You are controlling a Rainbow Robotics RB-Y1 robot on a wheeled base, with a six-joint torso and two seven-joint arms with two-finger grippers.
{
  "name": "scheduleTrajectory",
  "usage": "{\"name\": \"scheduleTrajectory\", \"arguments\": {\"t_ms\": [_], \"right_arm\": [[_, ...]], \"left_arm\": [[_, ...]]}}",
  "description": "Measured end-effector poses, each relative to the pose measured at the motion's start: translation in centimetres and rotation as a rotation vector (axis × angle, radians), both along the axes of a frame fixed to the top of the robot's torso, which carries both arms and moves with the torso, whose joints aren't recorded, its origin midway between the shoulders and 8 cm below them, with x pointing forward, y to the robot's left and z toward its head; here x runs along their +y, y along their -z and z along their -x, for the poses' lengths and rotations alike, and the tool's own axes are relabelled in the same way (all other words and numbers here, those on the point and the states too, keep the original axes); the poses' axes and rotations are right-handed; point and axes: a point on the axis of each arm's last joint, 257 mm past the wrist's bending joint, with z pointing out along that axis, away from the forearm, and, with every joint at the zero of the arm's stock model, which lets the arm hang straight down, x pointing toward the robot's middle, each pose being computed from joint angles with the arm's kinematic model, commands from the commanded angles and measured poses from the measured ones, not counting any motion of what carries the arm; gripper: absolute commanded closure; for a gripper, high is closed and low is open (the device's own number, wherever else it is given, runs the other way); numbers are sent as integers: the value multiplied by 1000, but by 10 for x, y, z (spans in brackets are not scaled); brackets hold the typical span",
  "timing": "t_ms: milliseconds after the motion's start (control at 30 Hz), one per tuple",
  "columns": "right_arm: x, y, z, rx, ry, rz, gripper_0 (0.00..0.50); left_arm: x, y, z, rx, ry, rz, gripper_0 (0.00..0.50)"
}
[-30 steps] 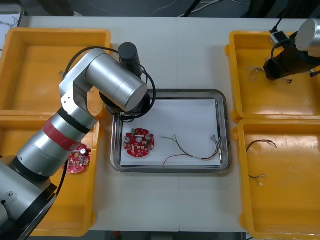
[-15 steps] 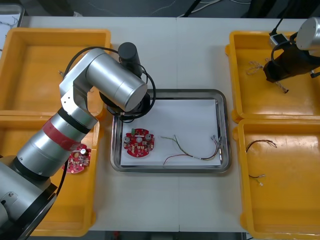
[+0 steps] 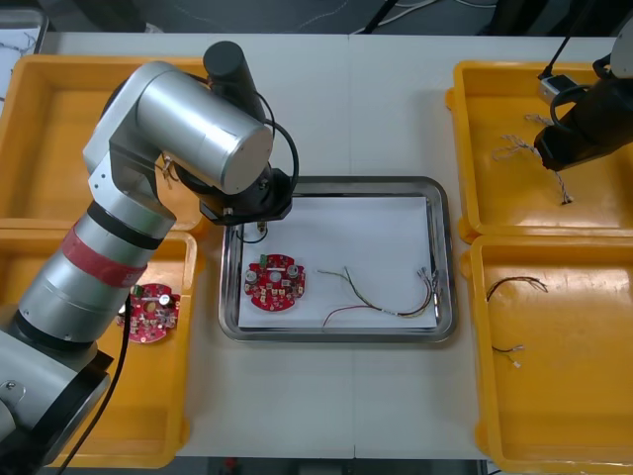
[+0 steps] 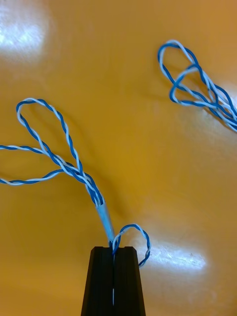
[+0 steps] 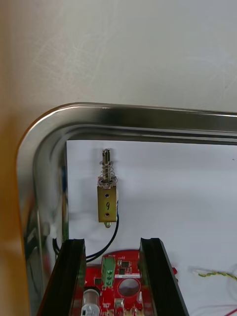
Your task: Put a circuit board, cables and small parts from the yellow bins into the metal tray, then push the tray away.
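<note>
My left gripper (image 5: 112,242) is open over the far left corner of the metal tray (image 5: 123,116). A small metal part (image 5: 107,197) lies on the white liner just beyond its fingertips, free of them. A round red circuit board (image 3: 276,282) lies in the tray (image 3: 336,182), beside a red and yellow cable (image 3: 386,302). My right gripper (image 4: 113,252) is shut on a twisted blue and white cable (image 4: 74,168). That gripper (image 3: 556,153) is over the far right yellow bin (image 3: 465,148), with the cable (image 3: 561,186) dangling from it.
A second twisted blue and white cable (image 4: 197,94) lies on the bin floor. Another circuit board (image 3: 150,312) sits in the near left bin. Black cables (image 3: 516,285) lie in the near right bin. My left arm (image 3: 198,129) covers the tray's far left corner.
The left arm has risen slightly. The right gripper has shifted right and slightly nearer with the blue and white cable, which now dangles from it.
</note>
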Motion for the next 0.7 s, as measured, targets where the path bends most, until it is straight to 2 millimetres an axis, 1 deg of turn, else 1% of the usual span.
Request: {"name": "scheduleTrajectory", "arguments": {"t_ms": [133,300,333,367,500,533,600,700], "right_arm": [[-9,-1,7,21,12,5,500],[-18,-1,18,59,23,8,500],[-20,-1,20,65,26,8,500],[-21,-2,21,68,28,9,500],[-25,-5,21,59,32,5,500],[-23,-6,20,50,27,2,500],[-19,-9,19,30,8,-1,500],[-13,-12,20,-3,-27,3,500]], "left_arm": [[8,-18,4,4,-25,28,185],[27,-35,6,18,-80,56,178],[31,-38,5,20,-93,63,151],[35,-41,4,21,-105,71,137],[49,-51,-1,13,-154,113,116],[54,-53,-3,9,-167,121,110],[64,-58,-6,1,-195,128,79],[87,-63,-12,-21,-231,108,54]]}}
